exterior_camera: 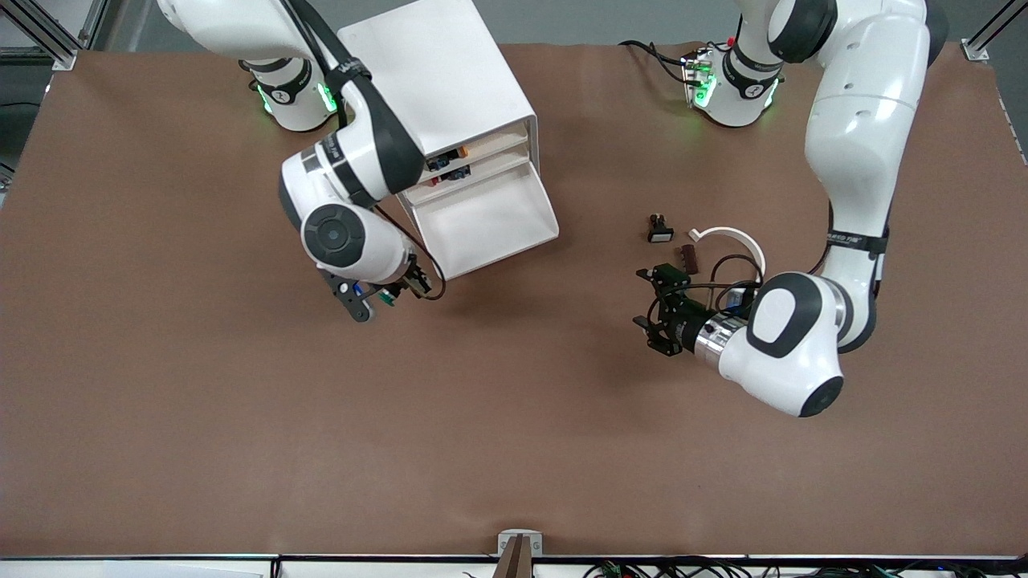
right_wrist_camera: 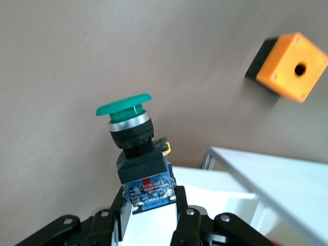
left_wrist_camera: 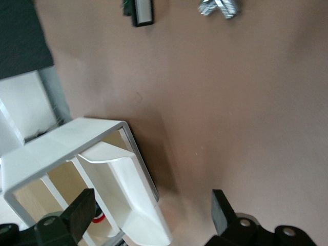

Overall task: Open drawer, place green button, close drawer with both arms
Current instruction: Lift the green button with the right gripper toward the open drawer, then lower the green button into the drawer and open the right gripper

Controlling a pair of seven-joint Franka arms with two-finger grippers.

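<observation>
The white cabinet (exterior_camera: pixel 438 76) stands near the right arm's base, and its drawer (exterior_camera: pixel 486 229) is pulled open and shows a bare white inside. My right gripper (exterior_camera: pixel 393 291) is shut on the button (exterior_camera: pixel 388 297), over the table just off the open drawer's front corner. In the right wrist view the fingers (right_wrist_camera: pixel 119 218) clamp the blue-and-black body of the button (right_wrist_camera: pixel 145 174) below its green cap, beside the drawer's white rim (right_wrist_camera: pixel 256 171). My left gripper (exterior_camera: pixel 652 309) is open and empty over the table. The left wrist view shows the cabinet (left_wrist_camera: pixel 61 141) and the open drawer (left_wrist_camera: pixel 123 179) between its fingers (left_wrist_camera: pixel 82 210).
A small black part with a white face (exterior_camera: pixel 659 230), a brown part (exterior_camera: pixel 689 257) and a white curved piece (exterior_camera: pixel 735 237) lie near the left gripper. An orange cube with a round hole (right_wrist_camera: pixel 292 66) shows in the right wrist view. The two upper drawers (exterior_camera: pixel 450 164) hold orange and blue parts.
</observation>
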